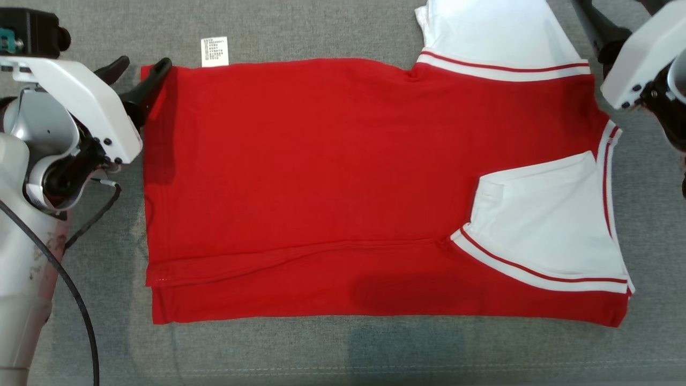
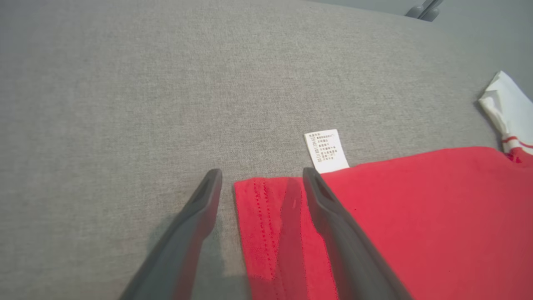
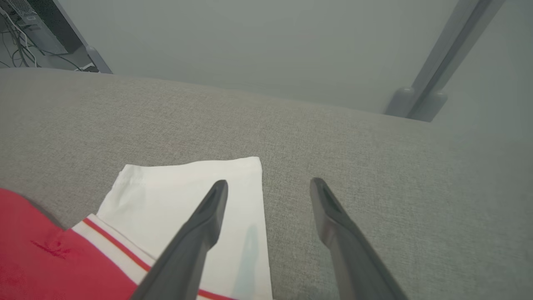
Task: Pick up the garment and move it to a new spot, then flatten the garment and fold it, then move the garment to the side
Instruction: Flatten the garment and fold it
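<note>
Grey surface (image 1: 321, 348) holds the red-and-white garment (image 1: 321, 177) flat, long axis left-to-right. Left gripper (image 2: 262, 179) is spread, straddling the far left hem corner. Right gripper (image 3: 268, 185) is spread at the far white sleeve's edge. Care label (image 1: 214, 51) sits beside the left corner.

Bright, even light from overhead, no glare on the red garment (image 1: 321, 177), just a soft dark patch of shadow falling across its near hem and onto the grey fabric surface (image 1: 321, 354), and a second one beside the left gripper (image 1: 144, 62) at the hem corner. The head view is crisp, while both wrist views bow the surface's far edge, wide-angle style. Beyond that edge in the right wrist view everything goes hazy and washed-out, possibly just out of focus.
</note>
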{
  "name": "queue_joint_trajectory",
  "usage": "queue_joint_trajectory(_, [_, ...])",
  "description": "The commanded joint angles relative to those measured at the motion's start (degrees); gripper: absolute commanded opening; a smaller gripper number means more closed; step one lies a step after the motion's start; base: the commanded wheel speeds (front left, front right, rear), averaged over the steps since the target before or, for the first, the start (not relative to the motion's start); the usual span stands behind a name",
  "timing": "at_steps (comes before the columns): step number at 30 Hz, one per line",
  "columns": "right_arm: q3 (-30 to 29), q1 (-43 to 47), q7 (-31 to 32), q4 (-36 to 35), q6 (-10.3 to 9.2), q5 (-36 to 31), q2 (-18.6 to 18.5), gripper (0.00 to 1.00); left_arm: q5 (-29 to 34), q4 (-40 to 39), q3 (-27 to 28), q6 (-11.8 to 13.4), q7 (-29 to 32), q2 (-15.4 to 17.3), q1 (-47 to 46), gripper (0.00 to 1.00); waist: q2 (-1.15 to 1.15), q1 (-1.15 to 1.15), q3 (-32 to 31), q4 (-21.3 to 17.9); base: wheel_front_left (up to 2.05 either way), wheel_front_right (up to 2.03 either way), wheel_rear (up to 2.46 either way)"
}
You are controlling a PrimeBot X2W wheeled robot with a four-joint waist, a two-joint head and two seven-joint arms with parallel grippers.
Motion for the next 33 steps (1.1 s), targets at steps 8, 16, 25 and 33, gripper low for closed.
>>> queue_joint_trajectory(8, [8.77, -9.91, 1.07, 8.03, -0.16, 4.57, -1.28, 1.0, -3.49, 2.23, 0.59, -1.94, 5.49, 1.41, -6.6, 1.0, 0.0, 0.0, 3.1, 2.82, 0.0, 0.0, 0.0])
queue_joint_trajectory(16, [12.51, -14.42, 0.59, 15.23, -0.16, 6.81, -1.21, 1.0, -5.59, 2.66, -0.12, -2.3, 7.73, -0.31, -7.55, 1.0, 0.0, 0.0, 3.86, 4.92, 0.0, 0.0, 0.0])
queue_joint_trajectory(25, [15.85, -17.65, 0.43, 22.09, -0.16, 9.99, -0.61, 1.0, -8.97, 3.27, -0.72, -3.02, 9.99, -2.35, -8.39, 1.0, 0.0, 0.0, 4.81, 6.81, 0.0, 0.0, 0.0])
queue_joint_trajectory(33, [18.77, -18.86, 0.05, 24.43, -0.16, 13.3, -0.28, 1.0, -11.17, 3.27, -1.72, -3.6, 10.43, -3.43, -8.87, 0.58, 0.0, 0.0, 5.31, 7.76, 0.0, 0.0, 0.0])
